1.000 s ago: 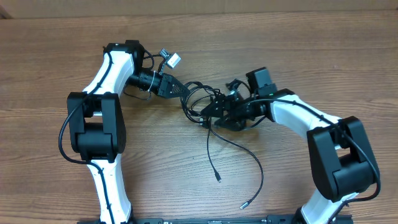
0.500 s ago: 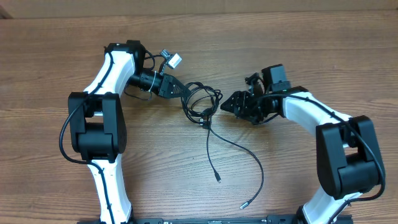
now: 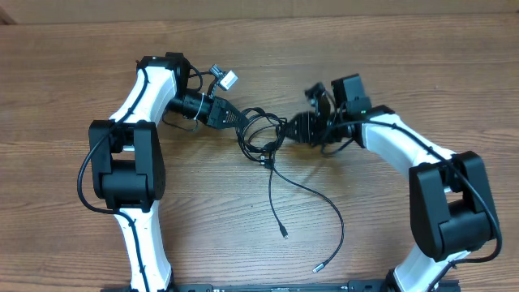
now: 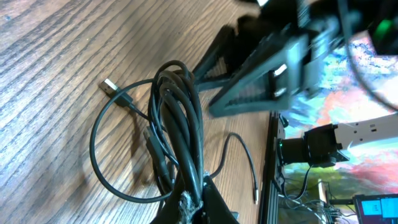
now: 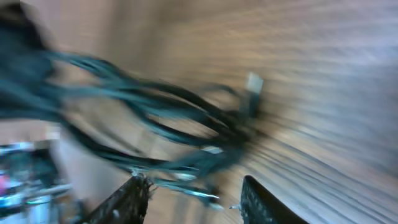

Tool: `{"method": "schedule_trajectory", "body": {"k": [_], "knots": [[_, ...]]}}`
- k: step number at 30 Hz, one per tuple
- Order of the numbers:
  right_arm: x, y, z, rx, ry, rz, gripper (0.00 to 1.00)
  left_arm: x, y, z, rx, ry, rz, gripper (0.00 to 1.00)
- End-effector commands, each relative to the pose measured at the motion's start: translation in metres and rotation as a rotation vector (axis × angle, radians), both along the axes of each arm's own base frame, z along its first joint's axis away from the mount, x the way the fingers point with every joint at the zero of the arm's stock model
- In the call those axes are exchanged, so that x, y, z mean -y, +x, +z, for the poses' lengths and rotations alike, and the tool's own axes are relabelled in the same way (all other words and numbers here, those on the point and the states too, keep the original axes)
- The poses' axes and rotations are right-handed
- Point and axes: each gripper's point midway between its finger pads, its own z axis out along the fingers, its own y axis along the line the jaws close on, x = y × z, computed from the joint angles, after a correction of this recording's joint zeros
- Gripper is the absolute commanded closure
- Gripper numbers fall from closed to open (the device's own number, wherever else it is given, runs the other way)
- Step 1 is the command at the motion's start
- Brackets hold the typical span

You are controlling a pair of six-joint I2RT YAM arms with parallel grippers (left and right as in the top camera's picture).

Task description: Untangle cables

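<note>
Your left claw (image 3: 236,118) clamps the cables (image 3: 261,136).
Your right claw (image 3: 292,130) sits just beside their tangle, fingers apart; two loose strands trail from the tangle across the tabletop (image 3: 405,57).

Motion blur over the cables (image 5: 186,127), right wrist view

I can read no text, label, brand or number anywhere. A small lit screen (image 4: 375,207) at the right edge of my left wrist view may carry writing, but it is too blurred.
</note>
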Motion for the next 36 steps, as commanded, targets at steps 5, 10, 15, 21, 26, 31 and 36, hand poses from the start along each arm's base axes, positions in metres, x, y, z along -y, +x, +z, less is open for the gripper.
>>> {"method": "schedule_trajectory", "body": {"k": [5,10,15,21,26,31,36], "knots": [[0.026,0.022,0.046,-0.31,0.223,-0.271,0.25,0.011,-0.005,0.002,0.082,-0.029,-0.077,0.95],[0.032,0.017,0.038,-0.357,0.193,-0.299,0.13,0.022,-0.012,0.003,0.127,-0.042,-0.135,0.93],[0.044,0.015,0.02,-0.487,0.124,-0.46,0.49,0.036,-0.021,0.003,0.159,-0.053,-0.192,0.92],[0.051,-0.001,-0.001,-0.681,0.066,-0.631,0.55,0.04,-0.023,0.003,0.163,-0.055,-0.204,0.91],[0.044,-0.005,-0.004,-0.68,0.04,-0.625,0.55,0.04,-0.023,0.003,0.163,-0.055,-0.204,0.91],[0.044,-0.012,-0.018,-0.773,-0.022,-0.768,0.56,0.04,-0.023,0.003,0.162,-0.055,-0.204,0.91],[0.031,-0.015,-0.021,-0.789,-0.041,-0.801,0.53,0.04,-0.023,0.003,0.162,-0.055,-0.204,0.9]]}}
